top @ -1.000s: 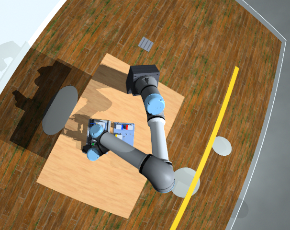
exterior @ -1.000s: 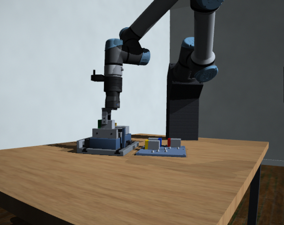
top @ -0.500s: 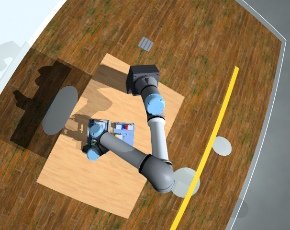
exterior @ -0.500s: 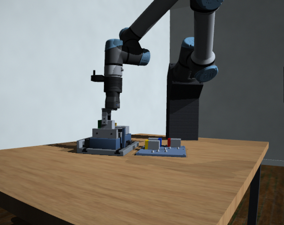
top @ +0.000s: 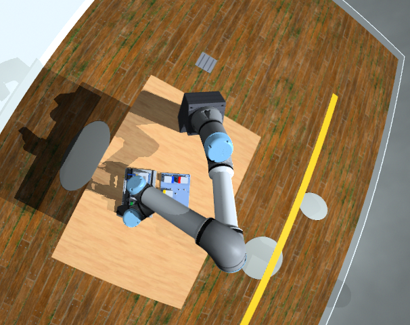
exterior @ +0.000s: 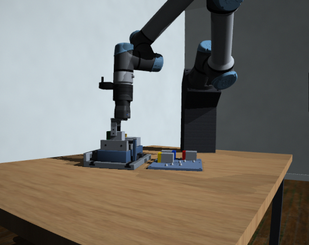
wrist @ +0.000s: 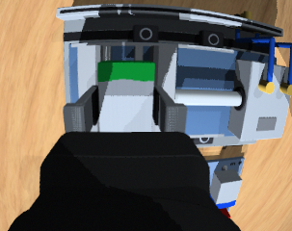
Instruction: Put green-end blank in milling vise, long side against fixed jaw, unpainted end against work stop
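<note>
My gripper (wrist: 125, 98) (exterior: 114, 129) is shut on the grey blank with the green end (wrist: 126, 99) (exterior: 120, 136). I hold it level over the milling vise (wrist: 203, 67) (exterior: 114, 155) (top: 147, 173), about at the height of the jaw tops. In the wrist view its green end (wrist: 125, 71) points away from me, and a white rod (wrist: 206, 98) lies to its right. The jaw block with blue hoses (wrist: 275, 67) is at the right of the vise. In the top view the arm's wrist hides most of the vise.
A blue plate (exterior: 191, 165) (top: 184, 199) lies beside the vise. It bears a yellow-ended blank (exterior: 165, 157) (top: 166, 191), a blue-ended blank (exterior: 173, 151) (top: 170, 179) and a red-ended blank (exterior: 189, 154) (top: 181, 179). The robot's dark base (exterior: 199, 118) stands behind it.
</note>
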You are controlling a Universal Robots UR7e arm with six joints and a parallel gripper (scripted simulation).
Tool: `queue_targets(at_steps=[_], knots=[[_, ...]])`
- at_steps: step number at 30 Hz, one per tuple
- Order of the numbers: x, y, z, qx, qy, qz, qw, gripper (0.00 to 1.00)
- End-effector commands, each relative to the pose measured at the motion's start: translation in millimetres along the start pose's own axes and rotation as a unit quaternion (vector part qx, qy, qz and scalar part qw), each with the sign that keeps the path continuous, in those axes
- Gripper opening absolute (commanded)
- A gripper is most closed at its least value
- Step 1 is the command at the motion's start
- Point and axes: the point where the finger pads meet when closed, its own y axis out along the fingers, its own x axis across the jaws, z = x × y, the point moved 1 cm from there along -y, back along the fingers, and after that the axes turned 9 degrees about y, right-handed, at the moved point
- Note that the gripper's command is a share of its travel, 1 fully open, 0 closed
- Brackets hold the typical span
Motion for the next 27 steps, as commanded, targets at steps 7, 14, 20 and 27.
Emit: queue_targets(at_steps=[7, 14, 20, 27], knots=[[-0.4, 0.0, 0.2, 0.0, 0.0, 0.0, 1.0, 0.0], [-0.4, 1.2, 0.2, 0.0, 0.0, 0.0, 1.0, 0.0], [-0.4, 1.2, 0.2, 0.0, 0.0, 0.0, 1.0, 0.0], [-0.4, 2.4, 0.2, 0.0, 0.0, 0.0, 1.0, 0.0]])
